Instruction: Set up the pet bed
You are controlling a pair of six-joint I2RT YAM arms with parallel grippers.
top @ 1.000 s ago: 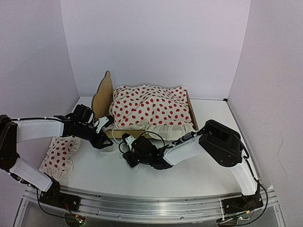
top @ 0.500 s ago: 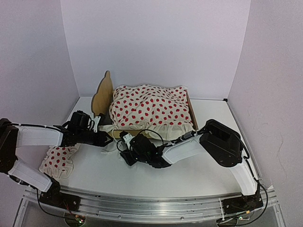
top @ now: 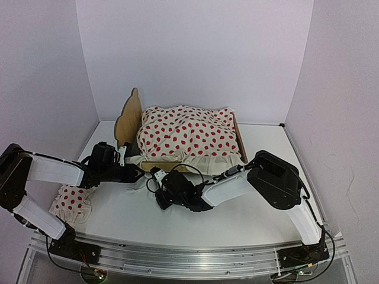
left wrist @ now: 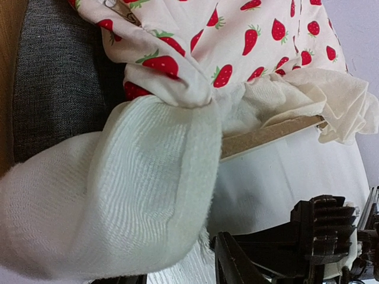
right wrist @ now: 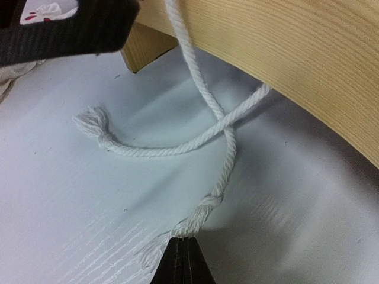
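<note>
White tabletop (top: 237, 225) below, my right gripper (right wrist: 180, 247) has just snapped shut at the frayed cord (right wrist: 206, 207) hanging from the pet bed (top: 127, 121) behind it, while my left gripper (top: 135, 173), jaws partly apart, has turned in place by the bed's front left corner, so I'm tidying edges now.

Soft, even, faintly violet light fills the top view; the small light plywood bed frame with scalloped headboard (top: 127, 121) throws only a pale shadow on the white table (top: 249, 219) before it. In the left wrist view, the white gauzy cloth (left wrist: 118, 195) beside the frame's rail shows its fine weave. In the right wrist view, grey shade pools beneath the frame; the white twisted cord (right wrist: 201, 139) there is crisp.
</note>
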